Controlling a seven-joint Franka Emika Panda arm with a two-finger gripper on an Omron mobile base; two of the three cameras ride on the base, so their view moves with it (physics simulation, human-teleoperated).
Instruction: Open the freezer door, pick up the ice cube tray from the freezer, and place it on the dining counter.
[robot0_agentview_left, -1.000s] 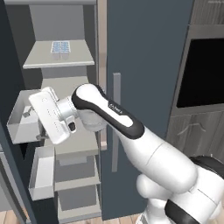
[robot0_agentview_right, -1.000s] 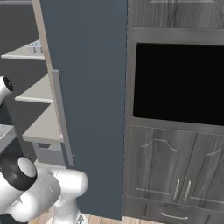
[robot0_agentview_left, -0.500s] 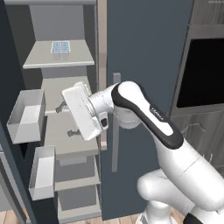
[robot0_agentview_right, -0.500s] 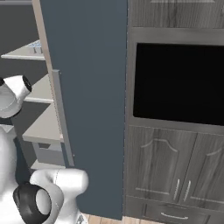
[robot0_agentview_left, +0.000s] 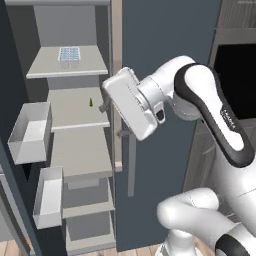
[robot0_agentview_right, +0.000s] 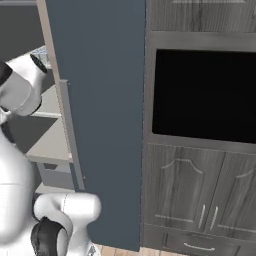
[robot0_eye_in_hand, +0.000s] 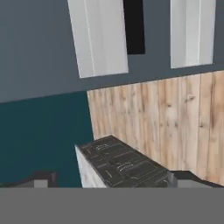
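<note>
**Freezer open, tray on the upper shelf, hand free**

You see the freezer (robot0_agentview_left: 80, 150) standing open, its shelves exposed; the freezer door (robot0_agentview_left: 15, 165) lies at the 9 o'clock edge of the left base view, with two white bins (robot0_agentview_left: 31, 131) on its inner face. The ice cube tray (robot0_agentview_left: 69, 53) rests on the uppermost visible shelf, toward 11 o'clock. The gripper (robot0_eye_in_hand: 109, 181) sits well apart from the tray, its jaws spread wide with nothing between them. A plain slate-blue door (robot0_agentview_right: 100, 120) stands shut beside a dark oven (robot0_agentview_right: 205, 95).
</note>
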